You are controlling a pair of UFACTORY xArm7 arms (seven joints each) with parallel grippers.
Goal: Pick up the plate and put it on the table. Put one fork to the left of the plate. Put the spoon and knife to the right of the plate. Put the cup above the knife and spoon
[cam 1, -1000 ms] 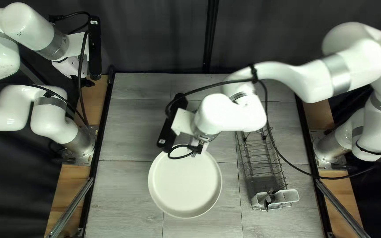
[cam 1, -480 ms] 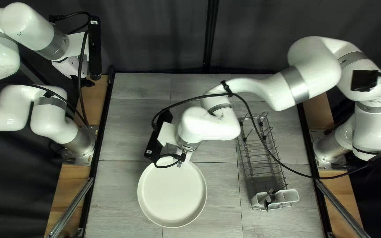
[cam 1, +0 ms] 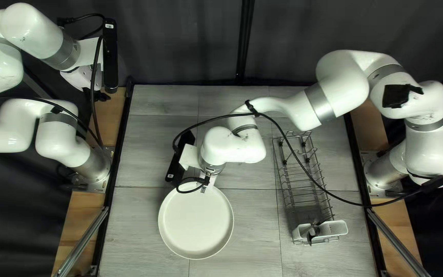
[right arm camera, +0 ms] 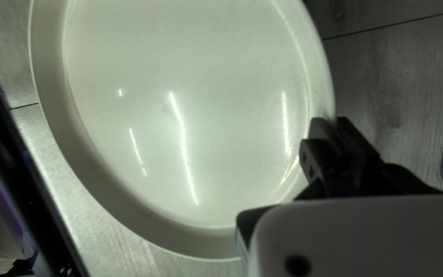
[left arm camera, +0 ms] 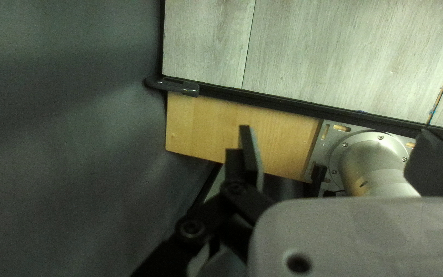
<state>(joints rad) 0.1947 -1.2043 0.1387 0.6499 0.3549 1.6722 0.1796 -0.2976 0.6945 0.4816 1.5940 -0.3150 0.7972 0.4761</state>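
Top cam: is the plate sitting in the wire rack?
No, in the top left view the plate is left of the wire rack, with table showing between them.

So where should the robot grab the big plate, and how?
Probably by the plate rim, from above, on the curtain side, one finger inside, one outside. That rim stands up around a flat middle, so it's pinchable. The right hand grips it there.

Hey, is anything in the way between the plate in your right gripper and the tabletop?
Nothing visible stands between the plate, held by my right gripper, and the table. The wire rack is off to the plate's right in the top left view.
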